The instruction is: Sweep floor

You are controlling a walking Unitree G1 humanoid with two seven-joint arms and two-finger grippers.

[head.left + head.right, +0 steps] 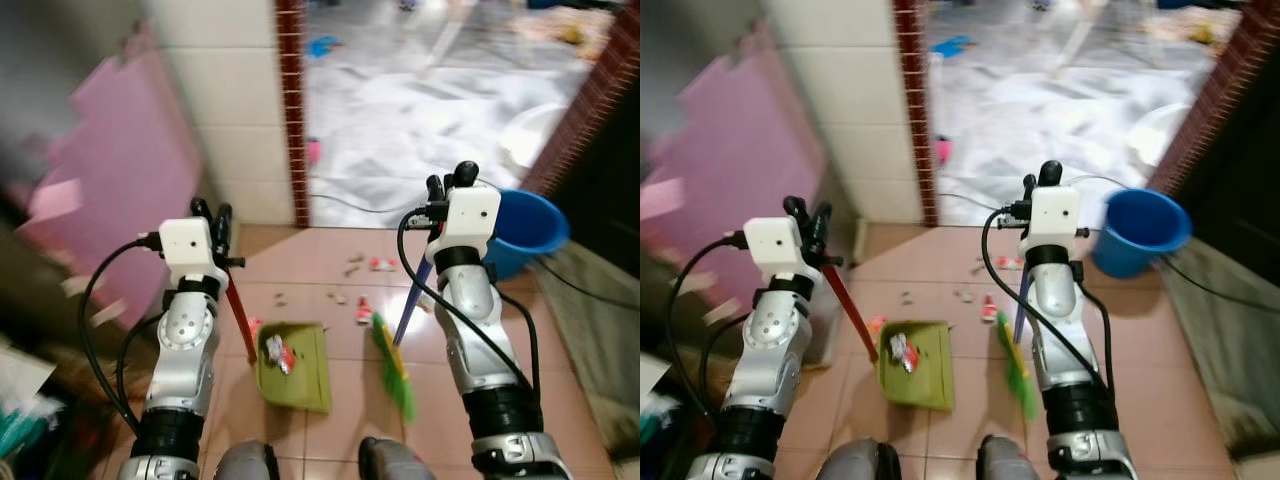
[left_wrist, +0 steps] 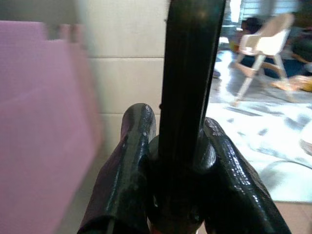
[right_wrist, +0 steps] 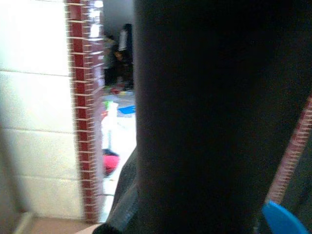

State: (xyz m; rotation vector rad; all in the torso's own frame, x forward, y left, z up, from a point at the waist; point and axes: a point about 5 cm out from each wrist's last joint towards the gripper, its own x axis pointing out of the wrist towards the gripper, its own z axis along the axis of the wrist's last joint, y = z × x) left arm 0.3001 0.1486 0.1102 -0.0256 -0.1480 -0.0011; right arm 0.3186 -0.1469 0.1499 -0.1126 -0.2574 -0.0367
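Left tool point(image 1: 213, 215) clenches the red dustpan handle point(image 1: 239, 315); right tool point(image 1: 450, 182) grips the broom point(image 1: 393, 355) beside the green dustpan point(image 1: 296, 368), scraps inside.

Green dustpan point(image 1: 296, 366) sits flat on the tan tile floor point(image 1: 310, 260) with some wrappers already in it, red handle angled up. Green-bristled broom point(image 1: 395, 365) just beside it, blue handle tilted. Scraps point(image 1: 365, 309) lie scattered beyond.

Green dustpan point(image 1: 296, 365) beside green broom point(image 1: 394, 365), possibly wrappers inside.
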